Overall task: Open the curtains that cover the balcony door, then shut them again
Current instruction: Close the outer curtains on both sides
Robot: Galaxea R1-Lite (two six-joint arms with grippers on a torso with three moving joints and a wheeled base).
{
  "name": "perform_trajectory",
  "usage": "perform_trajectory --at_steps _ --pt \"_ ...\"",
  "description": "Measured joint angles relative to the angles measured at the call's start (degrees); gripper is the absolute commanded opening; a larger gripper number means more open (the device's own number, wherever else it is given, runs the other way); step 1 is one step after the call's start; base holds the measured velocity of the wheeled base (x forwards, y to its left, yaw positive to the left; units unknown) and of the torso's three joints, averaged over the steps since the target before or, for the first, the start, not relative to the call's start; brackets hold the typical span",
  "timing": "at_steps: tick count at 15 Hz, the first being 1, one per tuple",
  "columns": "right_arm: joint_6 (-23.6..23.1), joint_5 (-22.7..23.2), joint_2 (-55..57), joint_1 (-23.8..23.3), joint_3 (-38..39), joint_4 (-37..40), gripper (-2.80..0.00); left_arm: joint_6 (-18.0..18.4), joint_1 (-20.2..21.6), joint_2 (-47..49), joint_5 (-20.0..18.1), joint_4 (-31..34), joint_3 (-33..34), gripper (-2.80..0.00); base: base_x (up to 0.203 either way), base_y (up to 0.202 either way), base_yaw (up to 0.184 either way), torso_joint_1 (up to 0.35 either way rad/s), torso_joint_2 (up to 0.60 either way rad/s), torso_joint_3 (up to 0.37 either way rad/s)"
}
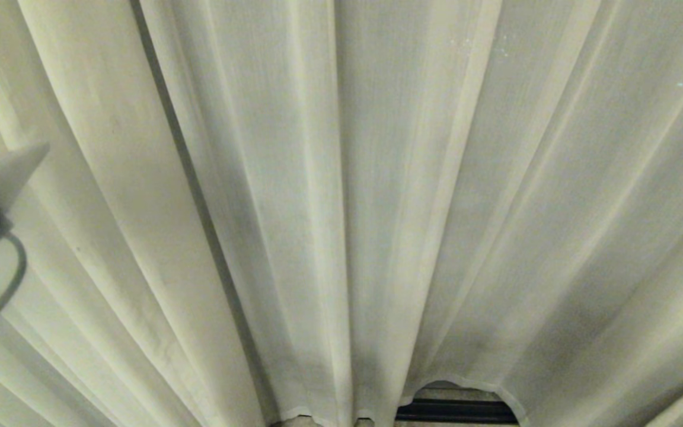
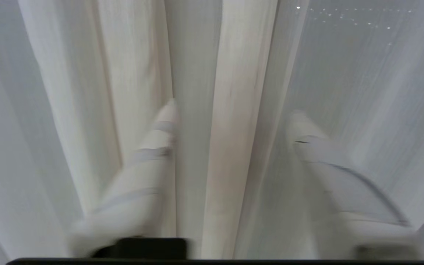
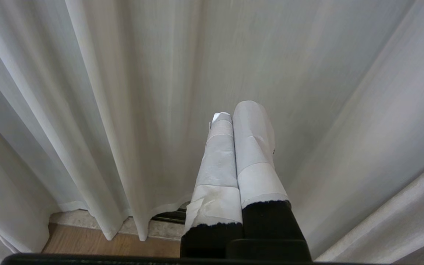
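Fingers of my left gripper (image 2: pixel 234 110) stand apart, straddling 1 curtain (image 1: pixel 341 178) pleat between them, placed so I can pinch it and drag. Right gripper (image 3: pixel 241 110) fingers are pressed together, empty, with curtain just beyond them.

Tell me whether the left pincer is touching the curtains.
Cannot tell. In the left wrist view the left pincer straddles a pleat of the curtains, jaws apart, but motion blur hides any contact.
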Motion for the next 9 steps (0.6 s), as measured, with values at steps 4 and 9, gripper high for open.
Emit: perform_trajectory --at_steps 4,9 --pt "-0.02 0.02 0.0 0.0 0.0 0.02 -2.8 0.01 -0.23 -0.53 -0.2 -0.06 1.31 -2.8 0.0 0.0 0.0 0.0 0.0 0.0" --pt "-0.02 0.02 0.0 0.0 0.0 0.02 -2.8 0.0 -0.12 -3.14 -0.24 -0.09 8.18 -2.8 0.0 0.0 0.0 0.0 0.0 0.0"
